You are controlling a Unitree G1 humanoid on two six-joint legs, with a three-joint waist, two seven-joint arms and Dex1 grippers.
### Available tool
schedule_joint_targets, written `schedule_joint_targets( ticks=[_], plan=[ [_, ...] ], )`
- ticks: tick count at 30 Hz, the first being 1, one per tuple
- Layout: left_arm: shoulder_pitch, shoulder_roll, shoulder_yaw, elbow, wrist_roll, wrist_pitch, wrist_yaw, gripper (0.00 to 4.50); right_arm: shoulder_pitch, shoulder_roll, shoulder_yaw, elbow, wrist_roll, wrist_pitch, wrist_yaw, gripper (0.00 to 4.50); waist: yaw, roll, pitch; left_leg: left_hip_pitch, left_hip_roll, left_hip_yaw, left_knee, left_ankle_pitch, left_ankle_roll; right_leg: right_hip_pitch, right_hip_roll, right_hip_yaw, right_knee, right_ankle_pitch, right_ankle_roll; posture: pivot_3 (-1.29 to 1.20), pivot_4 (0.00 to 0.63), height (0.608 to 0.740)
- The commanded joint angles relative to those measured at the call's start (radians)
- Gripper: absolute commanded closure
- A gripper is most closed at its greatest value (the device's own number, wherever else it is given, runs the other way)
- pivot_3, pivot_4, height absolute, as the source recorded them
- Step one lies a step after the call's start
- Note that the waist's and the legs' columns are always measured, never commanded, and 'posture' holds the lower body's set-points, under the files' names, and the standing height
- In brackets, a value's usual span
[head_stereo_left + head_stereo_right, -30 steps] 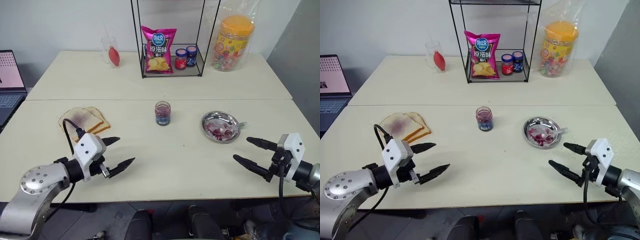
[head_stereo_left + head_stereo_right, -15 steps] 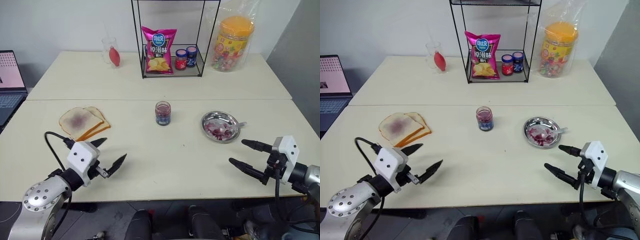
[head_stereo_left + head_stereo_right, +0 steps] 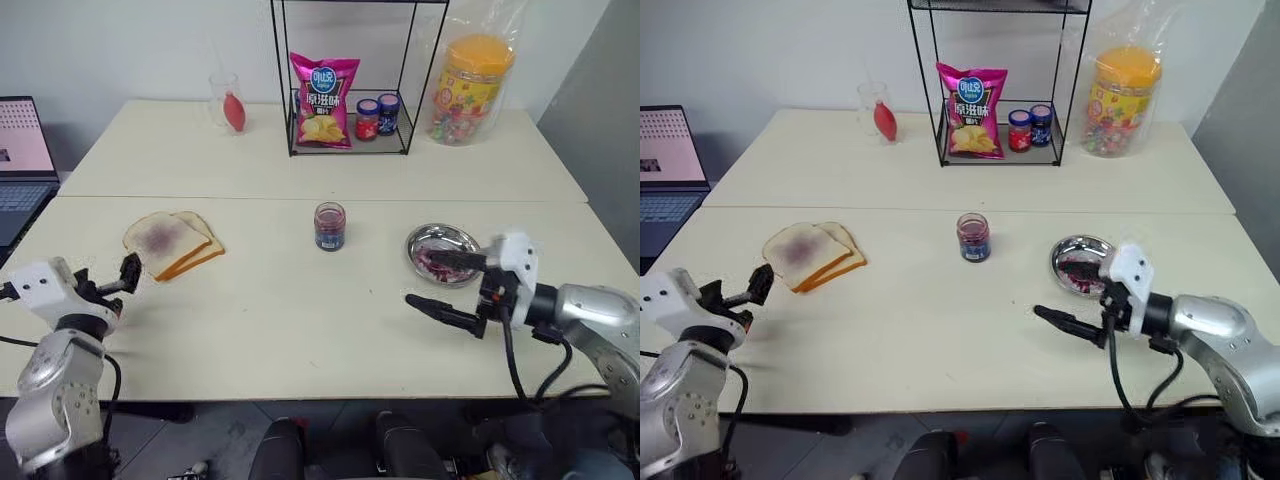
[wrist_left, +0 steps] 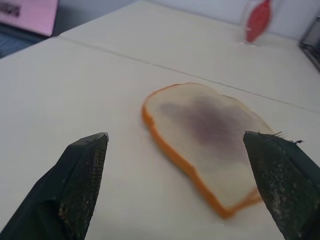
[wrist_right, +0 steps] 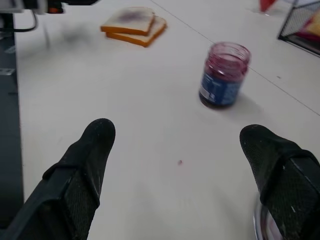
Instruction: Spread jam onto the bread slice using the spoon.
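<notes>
The bread slice (image 3: 158,238), at nine o'clock on the counter (image 3: 300,310), already bears a purple smear, and both the left claw (image 4: 180,185) and right claw (image 5: 185,175) gape empty, so spreading looks done.

Soft, even room light is falling on the pale table (image 3: 300,320), leaving only faint shadows. In the left wrist view the red object (image 4: 259,20) at one o'clock is blurring, and near fingers (image 5: 85,165) are looking soft.
</notes>
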Motion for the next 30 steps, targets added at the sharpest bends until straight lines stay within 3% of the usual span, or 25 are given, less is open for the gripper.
schedule_joint_targets(
  ticks=[1,6,13,17,30],
  plan=[
    [-0.100,0.021,-0.012,0.103,-0.002,0.015,0.035,0.00,-0.115,0.007,0.049,0.008,0.009,0.069,-0.012,0.09,0.000,-0.001,0.000,0.000,0.000,0.000,0.000,0.000,0.000,0.001,0.000,0.000,0.000,0.000,0.000,0.00,0.150,0.740],
    [-0.198,0.014,-0.012,0.213,-0.026,0.062,0.063,0.00,-0.212,0.026,0.082,0.043,0.024,0.119,0.005,0.09,0.001,-0.002,0.000,-0.002,0.000,0.000,-0.001,-0.001,-0.001,0.000,-0.001,0.000,-0.003,0.000,0.000,0.00,0.150,0.740],
    [-0.244,-0.007,-0.023,0.238,-0.056,0.124,0.079,0.00,-0.237,0.026,0.095,0.051,0.017,0.120,0.024,0.09,0.001,-0.002,0.000,-0.006,0.000,-0.001,-0.001,-0.001,-0.001,-0.005,-0.001,-0.001,-0.001,0.002,-0.002,0.00,0.150,0.740],
    [-0.255,-0.021,-0.020,0.229,-0.065,0.120,0.096,0.61,-0.231,0.050,0.062,0.052,0.055,0.073,0.060,0.00,0.000,-0.002,0.000,-0.006,0.000,0.000,0.000,0.000,-0.001,-0.005,-0.001,0.000,0.000,0.001,0.001,0.00,0.150,0.740],
    [-0.281,-0.018,-0.012,0.214,-0.070,0.091,0.138,3.32,-0.230,0.054,0.055,0.042,0.063,0.079,0.060,0.00,0.001,-0.002,0.000,-0.005,0.000,0.000,0.000,0.000,-0.001,-0.005,-0.001,0.000,0.000,0.001,0.002,0.00,0.150,0.740]
  ],
)
